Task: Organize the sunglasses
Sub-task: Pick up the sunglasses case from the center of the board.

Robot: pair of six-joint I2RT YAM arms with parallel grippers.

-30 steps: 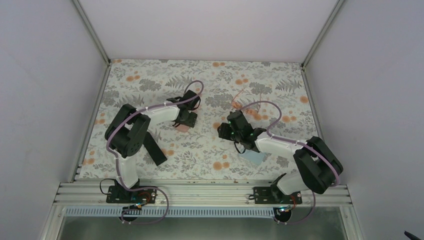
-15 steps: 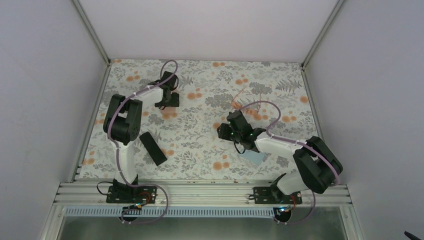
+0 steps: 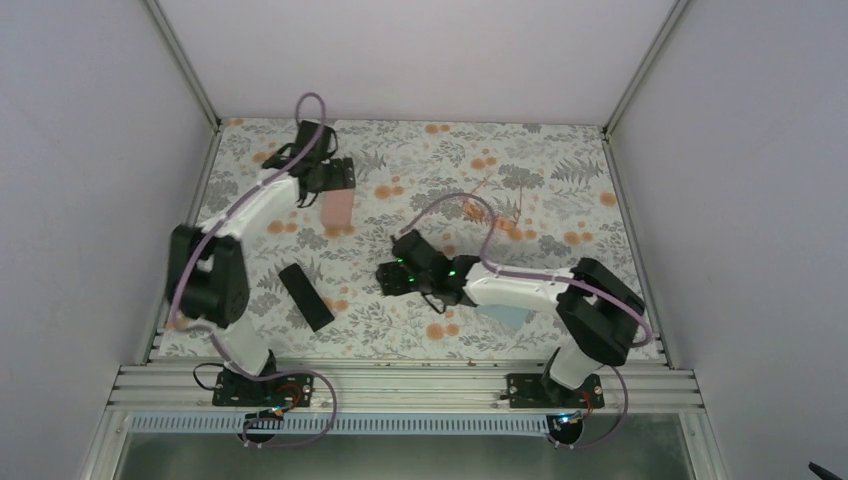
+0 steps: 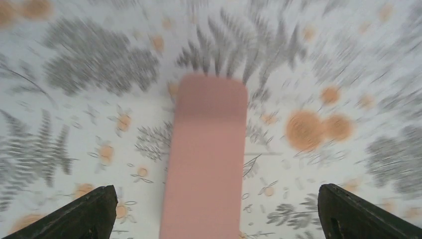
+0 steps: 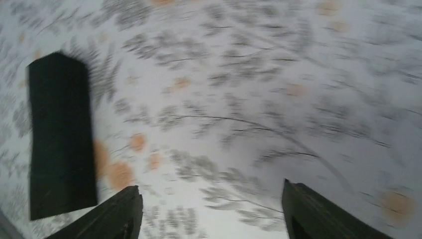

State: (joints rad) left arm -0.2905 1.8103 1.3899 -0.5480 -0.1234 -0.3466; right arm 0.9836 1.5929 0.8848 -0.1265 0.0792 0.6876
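Covering the cell floor, the floral counter (image 3: 560, 160) carries everything. The left arm (image 3: 250, 205) is stretched long from its base up toward the far left corner, elbow out by the left wall, wrist bent down over the counter. The right arm (image 3: 520, 288) is folded low, its elbow hunched near the right edge and its forearm lying leftward across the middle, so its wrist ends near the counter's centre. The black case (image 3: 305, 296) lies flat at near left, angled, between the two arms and touched by neither. The pink case (image 3: 337, 208) lies flat just below the left wrist. In the left wrist view it runs straight up the middle between the left fingers (image 4: 79, 216), which are spread wide and clear of its sides. The right fingers (image 5: 117, 214) are also spread with only bare counter between them, black case off to one side, view blurred. A light-blue cloth (image 3: 507, 316) peeks out under the right forearm. The sunglasses (image 3: 500, 220), a thin pale orange-pink pair, lie at far centre-right, beyond the right forearm and well apart from both sets of fingers.
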